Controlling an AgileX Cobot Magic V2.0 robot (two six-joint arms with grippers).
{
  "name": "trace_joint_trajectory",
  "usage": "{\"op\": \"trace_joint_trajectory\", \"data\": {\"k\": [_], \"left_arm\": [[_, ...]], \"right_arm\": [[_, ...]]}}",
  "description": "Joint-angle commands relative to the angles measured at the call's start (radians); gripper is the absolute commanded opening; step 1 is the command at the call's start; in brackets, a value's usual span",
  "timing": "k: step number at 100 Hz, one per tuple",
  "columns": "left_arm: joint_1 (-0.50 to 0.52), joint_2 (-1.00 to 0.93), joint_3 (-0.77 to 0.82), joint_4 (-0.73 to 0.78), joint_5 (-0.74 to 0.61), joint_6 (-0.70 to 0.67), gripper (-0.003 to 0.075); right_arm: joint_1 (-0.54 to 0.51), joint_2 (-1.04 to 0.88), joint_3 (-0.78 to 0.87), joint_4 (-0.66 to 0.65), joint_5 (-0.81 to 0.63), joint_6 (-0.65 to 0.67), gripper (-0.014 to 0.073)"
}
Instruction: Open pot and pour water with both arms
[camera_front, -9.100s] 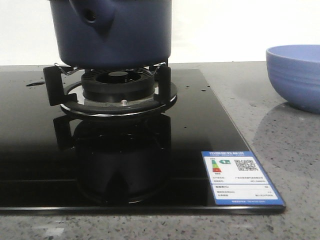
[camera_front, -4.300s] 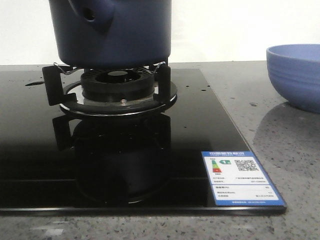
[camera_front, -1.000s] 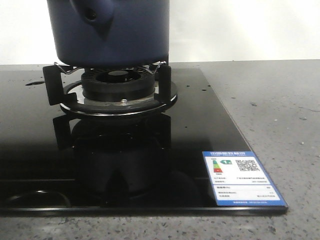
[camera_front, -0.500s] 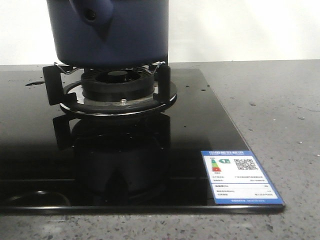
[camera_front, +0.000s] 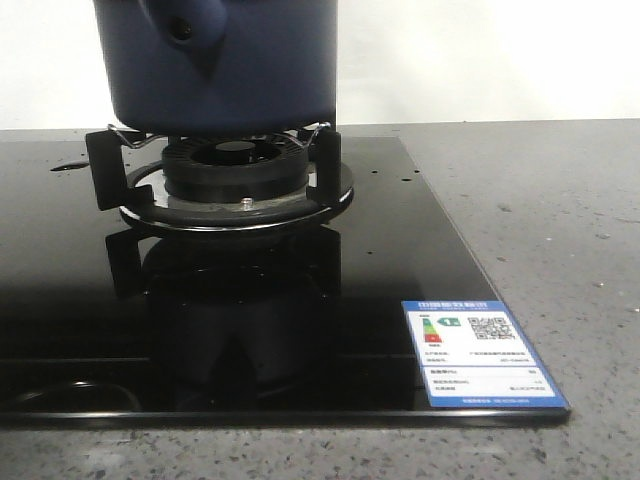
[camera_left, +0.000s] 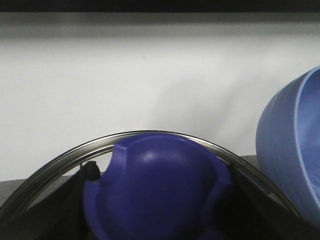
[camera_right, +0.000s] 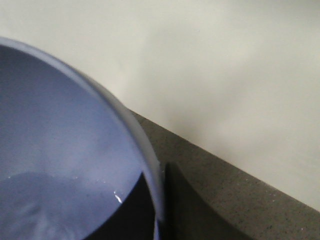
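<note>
Spill and clash risk: lid and bowl crowd together at the jaws.
Grey speckled table (camera_front: 540, 220), black glass cooktop (camera_front: 300, 300). The dark navy round pot (camera_front: 230, 70) sits on the burner (camera_front: 235, 165), out of both wrist views. The light blue ribbed bowl (camera_right: 60, 150) is tight against the right jaws and just beside the left. The steel-rimmed glass lid (camera_left: 65, 155) and its navy knob (camera_left: 155, 190) are at the left jaws. Grip state on both sides: holding. Likely trouble: bowl rim knocks lid; an unsure hold tips the bowl early, wetting the cooktop.
</note>
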Motion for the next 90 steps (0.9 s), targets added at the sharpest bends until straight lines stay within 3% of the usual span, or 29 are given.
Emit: {"op": "trace_joint_trajectory", "data": {"k": [1, 19, 34, 90], "left_arm": [[0.002, -0.026, -0.033, -0.011, -0.098, -0.001, 0.0347], [0.002, -0.026, -0.033, -0.011, -0.098, -0.001, 0.0347], [0.002, -0.026, -0.033, -0.017, -0.098, -0.001, 0.0347], [0.002, -0.026, -0.033, -0.020, -0.103, -0.001, 0.0347]], "right_arm": [[0.010, -0.105, 0.075, 0.009, -0.262, -0.019, -0.0041], [0.029, -0.155, 0.286, -0.007, -0.574, -0.020, -0.0042], [0.042, -0.161, 0.382, -0.018, -0.722, -0.020, -0.0042], [0.082, -0.162, 0.515, -0.072, -1.247, -0.020, -0.0042]]}}
